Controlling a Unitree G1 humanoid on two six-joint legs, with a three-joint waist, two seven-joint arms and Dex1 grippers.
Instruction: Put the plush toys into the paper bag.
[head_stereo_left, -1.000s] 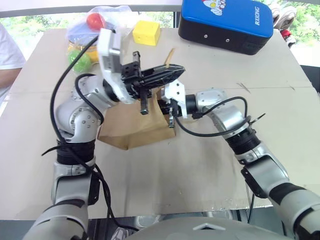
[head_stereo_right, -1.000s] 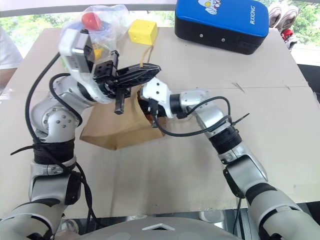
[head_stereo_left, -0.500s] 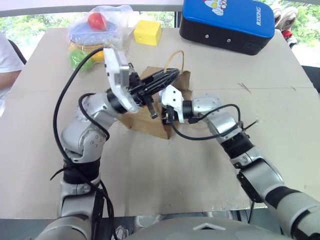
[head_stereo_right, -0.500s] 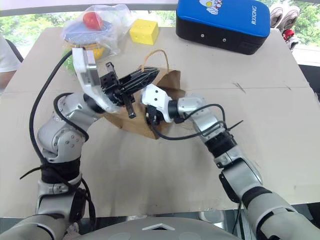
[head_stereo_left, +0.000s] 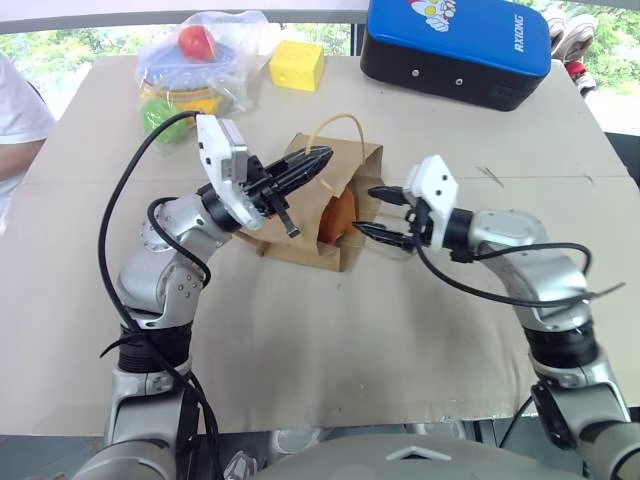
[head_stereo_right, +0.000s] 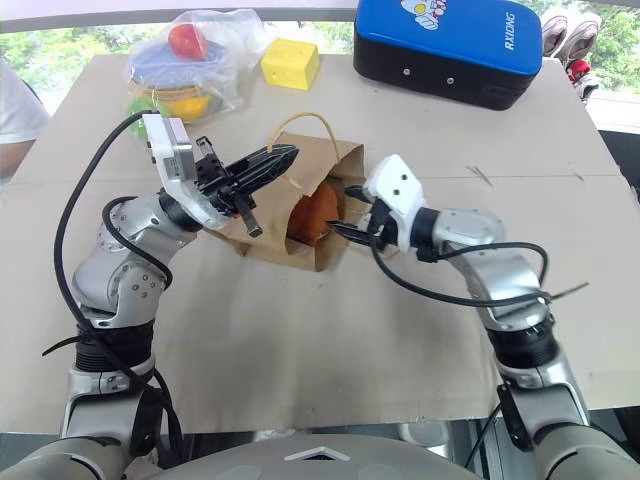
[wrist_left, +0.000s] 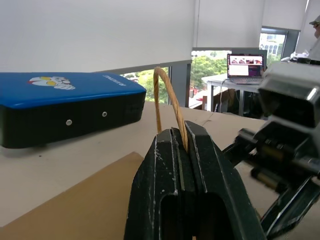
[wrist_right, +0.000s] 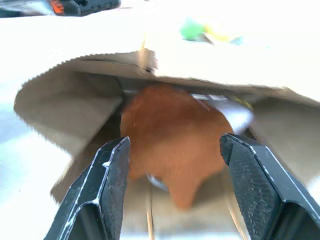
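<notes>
left gripper (head_stereo_left: 318, 158) pinches the paper bag's loop handle (wrist_left: 165, 95), raised; right gripper (head_stereo_left: 380, 209), fingers spread, faces the orange-brown plush (wrist_right: 172, 137) inside the paper bag (head_stereo_right: 320, 165).

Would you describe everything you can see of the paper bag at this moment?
The paper bag is plain brown kraft paper, lying on its side on the table with its mouth open toward the right gripper. A twisted paper loop handle arches above it, pinched in the shut left gripper. The orange-brown plush sits inside the mouth. The right gripper's open fingers are at the bag's mouth, reaching into the opening.
</notes>
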